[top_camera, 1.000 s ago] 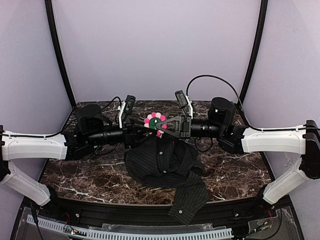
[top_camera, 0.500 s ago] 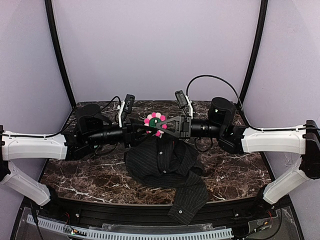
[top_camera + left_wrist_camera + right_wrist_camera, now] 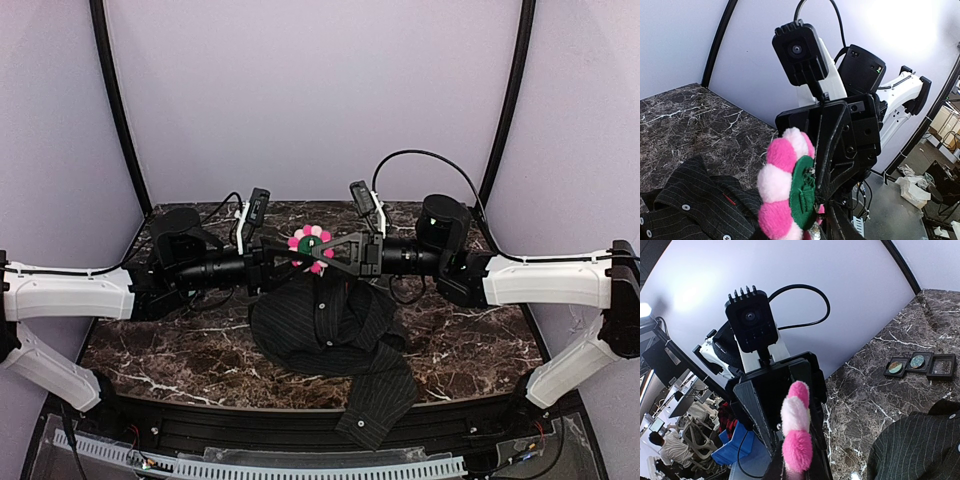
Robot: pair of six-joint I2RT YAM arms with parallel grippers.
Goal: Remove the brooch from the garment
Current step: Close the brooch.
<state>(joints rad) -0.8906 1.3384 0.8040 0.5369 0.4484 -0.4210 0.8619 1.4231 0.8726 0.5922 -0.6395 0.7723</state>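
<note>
— Where is the brooch (image 3: pixel 311 248)?
— Raised above the shirt (image 3: pixel 330 325), between both hands. The right hand (image 3: pixel 322 252) is pressed together, apparently pinching it. Whether the left hand (image 3: pixel 283 256) is spread or gripping, I cannot tell.
— Is it detached?
— Unconfirmed: cloth rises just beneath it. I judge the task near done. What remains is to pull it clear.
— Any markings?
— None legible.

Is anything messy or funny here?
Yes. The black shirt lies scrunched in a heap on the marble table, with one sleeve reaching over the near edge. The pink flower brooch is up in the air, off the table.
</note>
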